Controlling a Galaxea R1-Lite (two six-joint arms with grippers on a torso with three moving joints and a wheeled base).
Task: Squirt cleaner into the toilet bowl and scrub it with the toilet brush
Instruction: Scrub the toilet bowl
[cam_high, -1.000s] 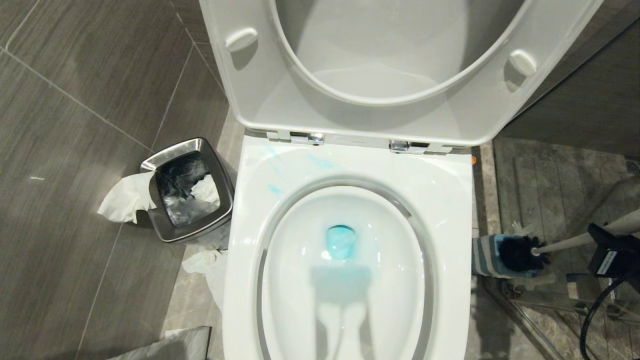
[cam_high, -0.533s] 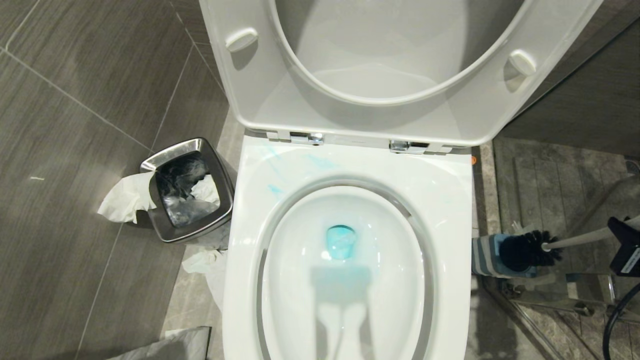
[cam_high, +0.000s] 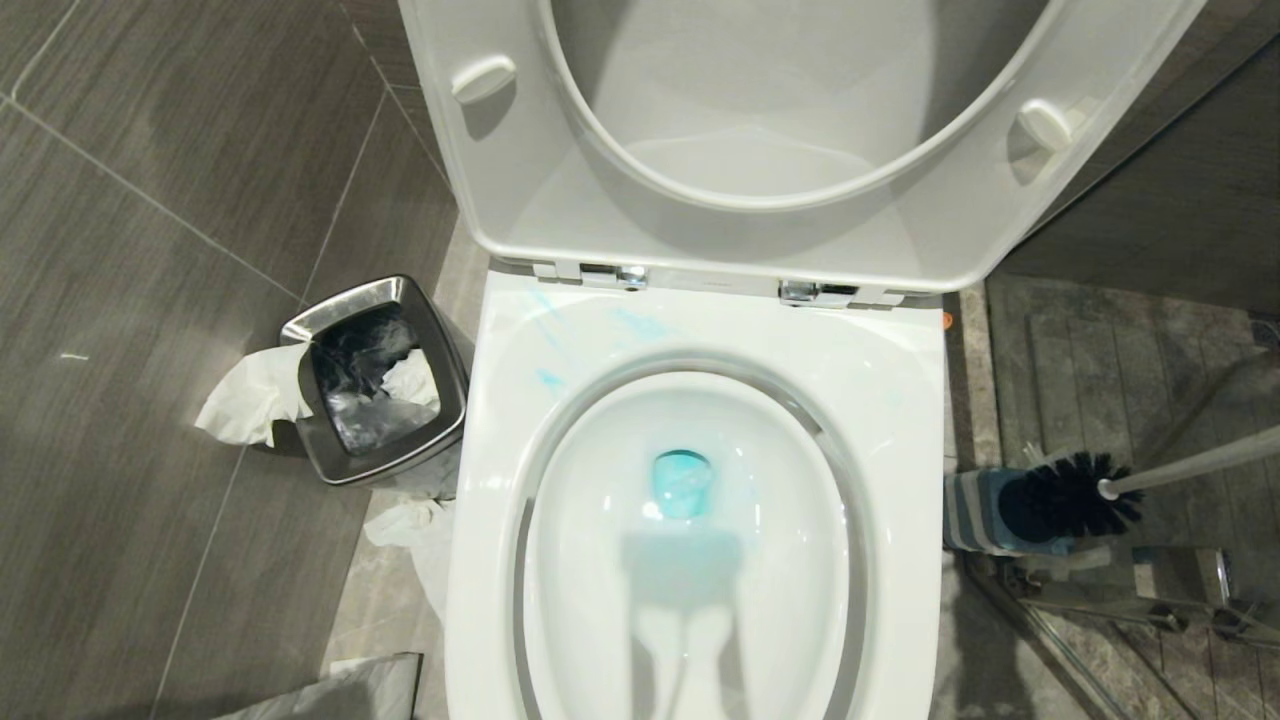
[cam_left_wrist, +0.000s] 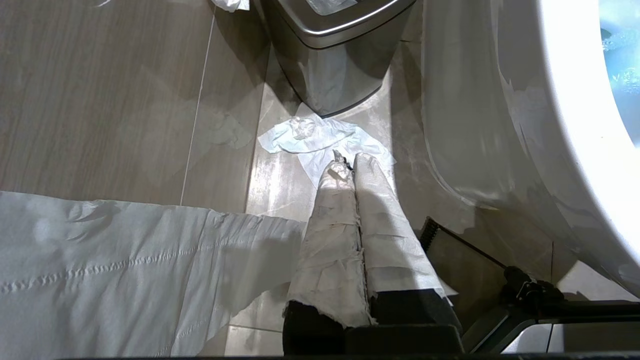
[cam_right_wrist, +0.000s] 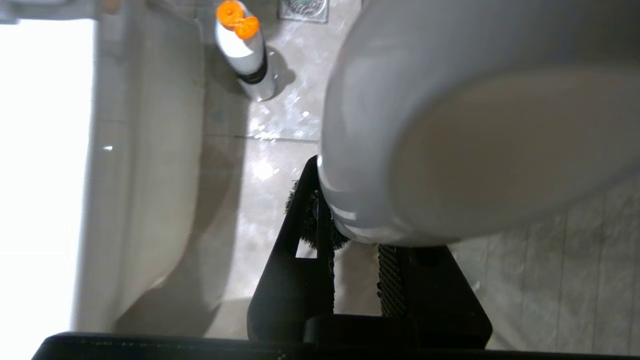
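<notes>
The waste bin (cam_high: 375, 380) stands left of the toilet bowl (cam_high: 690, 540), the brush holder (cam_high: 985, 512) right.

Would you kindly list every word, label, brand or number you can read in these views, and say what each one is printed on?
No text can be read in any view.
Toilet: a faint mark between the seat hinges, too small to read.
Cleaner bottle: orange cap and a dark band show, no legible print.
Waste bin, brush holder and toilet brush: no lettering visible.
</notes>
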